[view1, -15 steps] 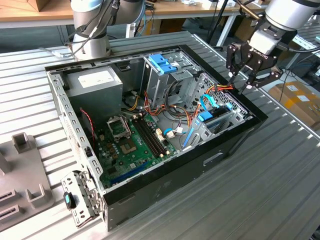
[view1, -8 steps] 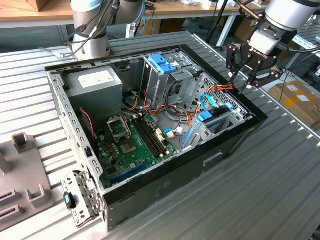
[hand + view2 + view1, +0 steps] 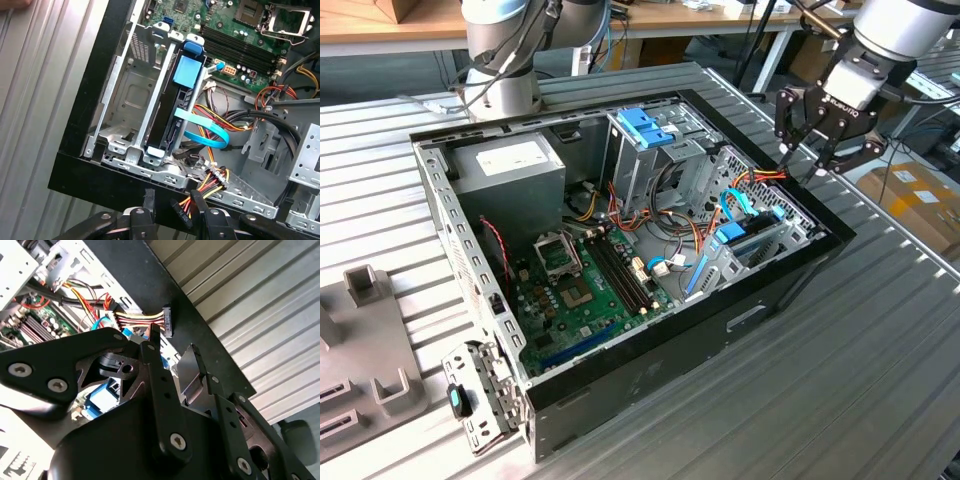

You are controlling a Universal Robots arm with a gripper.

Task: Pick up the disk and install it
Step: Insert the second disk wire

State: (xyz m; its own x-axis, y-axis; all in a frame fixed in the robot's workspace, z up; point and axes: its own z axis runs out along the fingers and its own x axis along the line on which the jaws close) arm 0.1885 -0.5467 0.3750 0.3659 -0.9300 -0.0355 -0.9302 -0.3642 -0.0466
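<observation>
claw (image 3: 827,150): empty, fingers apart | disk (image 3: 172,107): apparently seated in case bay

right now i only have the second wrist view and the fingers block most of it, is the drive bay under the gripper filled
Observer: In the first wrist view, a slim dark unit topped with blue plastic stands on edge in one slot of the silver metal bay. It is probably the disk, but I can't confirm that.
Operator: is the slot beside it free
Observer: Yes, the neighbouring slot shows only its bare metal floor and walls.
Operator: where's the gripper over the case
Observer: In the exterior view, the gripper hangs open above the corner of the black computer case at the exterior view's right.
</observation>
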